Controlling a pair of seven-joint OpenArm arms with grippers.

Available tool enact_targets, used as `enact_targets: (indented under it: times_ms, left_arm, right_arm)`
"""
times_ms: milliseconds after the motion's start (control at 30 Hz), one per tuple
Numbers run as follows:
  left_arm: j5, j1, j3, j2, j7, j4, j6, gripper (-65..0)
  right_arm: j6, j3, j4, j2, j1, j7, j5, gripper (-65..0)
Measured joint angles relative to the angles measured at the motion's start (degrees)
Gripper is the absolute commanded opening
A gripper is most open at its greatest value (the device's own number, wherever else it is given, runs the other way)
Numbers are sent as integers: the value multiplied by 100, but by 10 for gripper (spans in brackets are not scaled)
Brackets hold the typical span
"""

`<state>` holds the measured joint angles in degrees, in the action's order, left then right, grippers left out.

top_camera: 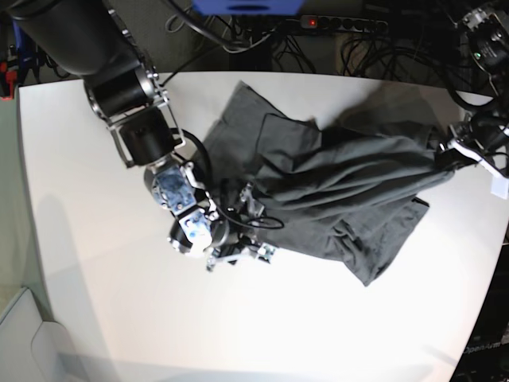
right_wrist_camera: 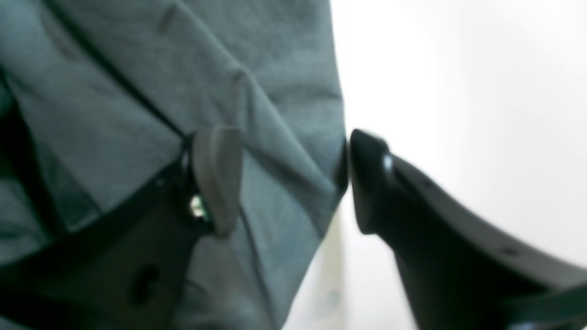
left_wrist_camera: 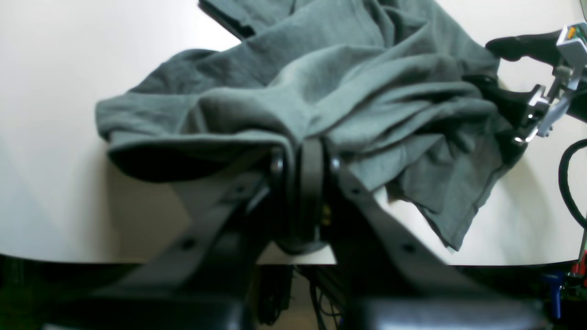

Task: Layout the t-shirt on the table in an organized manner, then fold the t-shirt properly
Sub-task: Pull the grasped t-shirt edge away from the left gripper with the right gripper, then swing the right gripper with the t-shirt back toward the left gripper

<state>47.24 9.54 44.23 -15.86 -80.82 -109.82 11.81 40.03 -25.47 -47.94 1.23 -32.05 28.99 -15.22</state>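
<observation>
The dark grey t-shirt point(top_camera: 342, 183) lies crumpled and stretched across the white table point(top_camera: 103, 263). At its right end my left gripper point(top_camera: 445, 155) holds a bunched fold. In the left wrist view that gripper point(left_wrist_camera: 305, 151) is shut on the t-shirt point(left_wrist_camera: 344, 91), which drapes over the fingers above the table point(left_wrist_camera: 55, 137). My right gripper point(top_camera: 258, 227) is at the shirt's left side. In the right wrist view it point(right_wrist_camera: 289, 183) stands open, the t-shirt point(right_wrist_camera: 114, 91) edge lying between its fingers. One finger point(right_wrist_camera: 215, 178) is over cloth, the other over bare table point(right_wrist_camera: 458, 91).
Cables and a power strip point(top_camera: 342, 24) lie beyond the table's far edge. A black cable point(left_wrist_camera: 568, 183) loops at the right of the left wrist view. The table's far edge point(left_wrist_camera: 91, 261) runs just below the left gripper, with dark floor beyond.
</observation>
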Motion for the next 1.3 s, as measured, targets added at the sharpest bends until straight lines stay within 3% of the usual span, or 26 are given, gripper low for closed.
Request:
enact_targets:
  times_ms: [133, 233, 333, 600, 767, 867, 1100, 1300]
  left_arm:
    - [-24, -149, -11, 52, -24, 2, 0, -648]
    - [22, -376, -9, 48, 22, 149, 0, -648]
    - [24, -529, -7, 133, -50, 286, 0, -648]
    - [131, -1207, -13, 393, -42, 289, 4, -648]
    - [61, -1316, 24, 334, -22, 291, -11, -648]
    - [57, -1325, 24, 330, -20, 289, 0, -648]
    - [22, -1001, 107, -229, 66, 289, 2, -648]
    - [17, -623, 262, -800, 680, 315, -26, -648]
  right_arm:
    - [24, -2, 17, -28, 9, -33, 28, -650]
    - [24, -13, -68, -120, 4, 20, 0, -647]
    - [70, 68, -678, -439, 133, 483, -52, -650]
    - [42, 776, -3786, -815, 422, 1810, -66, -650]
    - [39, 487, -5862, -894, 651, 2793, -55, -650]
    - [28, 168, -6387, -901, 870, 3099, -109, -650]
    - [44, -542, -6306, -949, 2245, 3233, -105, -642]
    - [44, -1515, -6321, -1281, 2422, 3233, -55, -486]
